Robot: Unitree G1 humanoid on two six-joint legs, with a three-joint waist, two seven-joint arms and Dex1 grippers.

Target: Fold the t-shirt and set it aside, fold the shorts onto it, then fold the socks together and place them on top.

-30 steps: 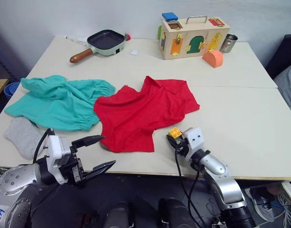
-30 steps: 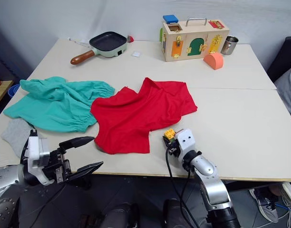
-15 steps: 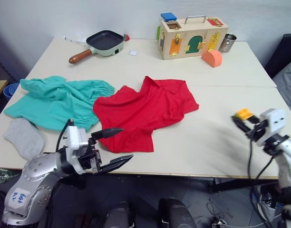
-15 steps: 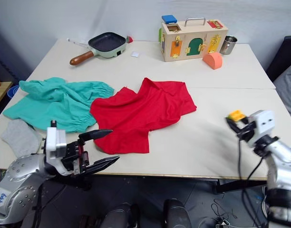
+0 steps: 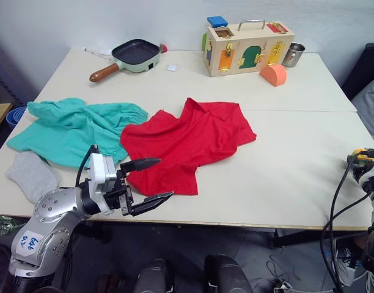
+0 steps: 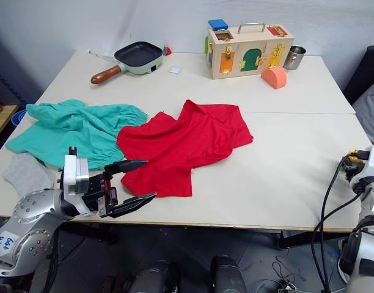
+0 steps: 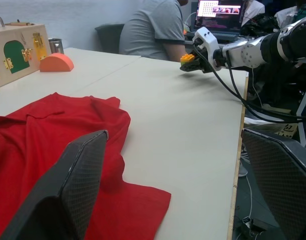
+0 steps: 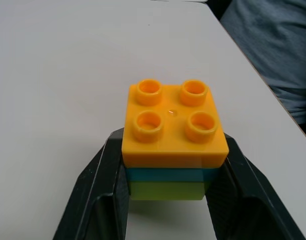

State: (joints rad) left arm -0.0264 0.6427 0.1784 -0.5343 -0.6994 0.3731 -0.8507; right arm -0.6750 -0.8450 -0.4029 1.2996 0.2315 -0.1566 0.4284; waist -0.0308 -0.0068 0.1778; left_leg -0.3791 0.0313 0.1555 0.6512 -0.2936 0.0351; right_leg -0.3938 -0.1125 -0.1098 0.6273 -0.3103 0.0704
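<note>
Left hand (image 5: 146, 181) hovers spread at the near edge of the tabletop (image 5: 297, 159), just short of the t-shirt (image 5: 187, 143), which lies rumpled and unfolded mid-table. Shorts (image 5: 74, 131) lie crumpled beside it to the left, their edge touching the red cloth; one of the socks (image 5: 31, 176) sits at the near left corner. Nothing folded or stacked yet (whole task remains, by my reading). Right hand (image 8: 168, 180), far right, pinches a stack of toy bricks (image 8: 174, 135).
</note>
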